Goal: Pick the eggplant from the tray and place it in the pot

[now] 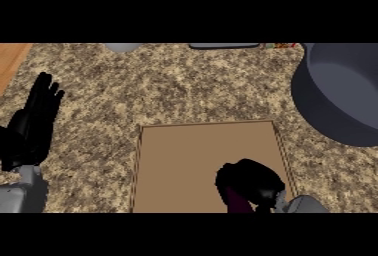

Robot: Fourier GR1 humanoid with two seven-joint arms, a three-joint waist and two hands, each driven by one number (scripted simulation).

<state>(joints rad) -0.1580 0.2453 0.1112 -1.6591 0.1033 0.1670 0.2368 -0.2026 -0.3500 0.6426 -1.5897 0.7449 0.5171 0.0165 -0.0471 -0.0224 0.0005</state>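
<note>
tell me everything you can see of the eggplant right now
Only a sliver of the eggplant shows: a dark purple, smooth-looking strip below the curled fingers of the right hand, which covers the rest. It sits over the near right part of the flat brown tray, close to the view's lower edge. Its full shape, stem and whether it rests on the tray or is lifted cannot be told. The dark grey pot stands apart, further off to the right.

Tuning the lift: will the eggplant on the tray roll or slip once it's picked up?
Mostly hidden: only a dark purple sliver of the eggplant shows under the right hand, whose fingers curl round it. Smooth, rounded skin suggests it may slip or roll on the flat tray. Probably stiff, not floppy.
</note>
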